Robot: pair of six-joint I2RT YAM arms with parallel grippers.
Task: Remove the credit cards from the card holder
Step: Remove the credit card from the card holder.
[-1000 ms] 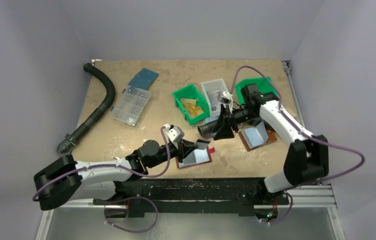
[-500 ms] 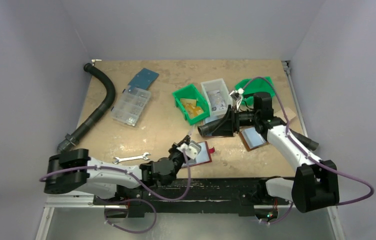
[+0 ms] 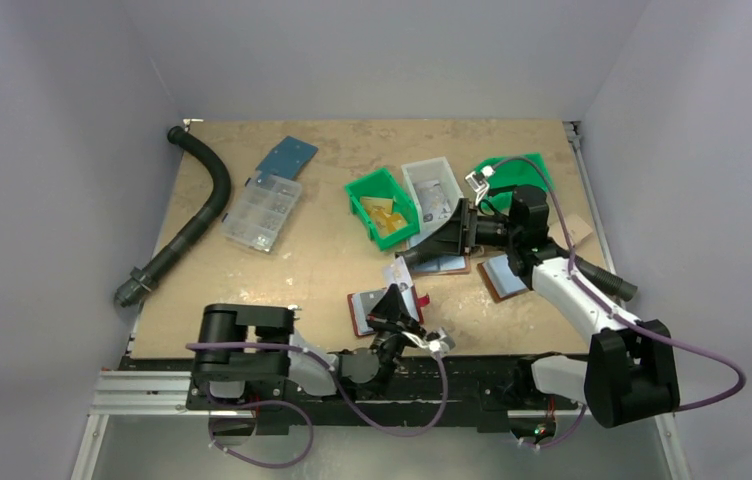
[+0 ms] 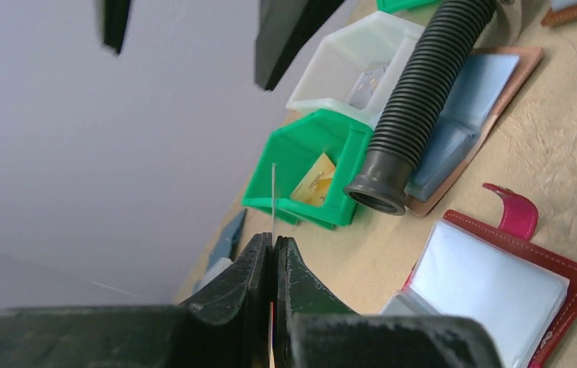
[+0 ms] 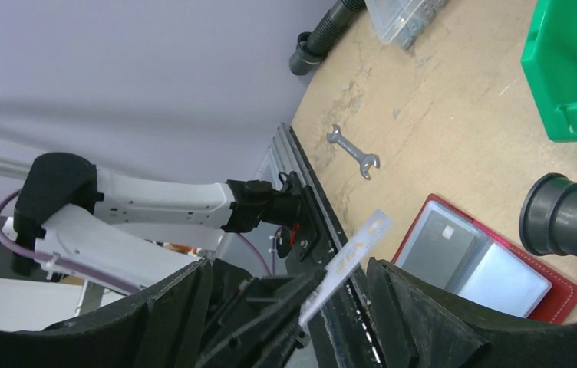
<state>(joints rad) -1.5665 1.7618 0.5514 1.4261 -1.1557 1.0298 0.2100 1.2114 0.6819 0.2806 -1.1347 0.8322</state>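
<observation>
The card holder (image 3: pixel 363 311) lies open near the table's front edge, dark red with pale shiny pockets (image 4: pixel 492 284) and a red tab (image 4: pixel 514 211). A grey card (image 5: pixel 443 234) sits in one pocket. My left gripper (image 3: pixel 392 300) hovers well above the holder, shut on a pale credit card (image 3: pixel 398 272). That card stands edge-on in the left wrist view (image 4: pixel 273 201) and slants upward in the right wrist view (image 5: pixel 351 257). My right gripper (image 3: pixel 430 245) is open farther back, holding nothing, and its fingers (image 5: pixel 182 318) frame the held card.
A long black hose (image 4: pixel 416 100) lies over a brown folder (image 3: pixel 444 265), with another brown folder (image 3: pixel 502 278) to the right. Green bin (image 3: pixel 382 205), white bin (image 3: pixel 427 190) and a second green bin (image 3: pixel 507 168) stand behind. Wrench (image 5: pixel 353 151), clear organiser box (image 3: pixel 262 212), long hose (image 3: pixel 207 195) lie left.
My left arm has turned its wrist and its gripper now holds a card raised off the holder. The right gripper's jaws have opened wider.
</observation>
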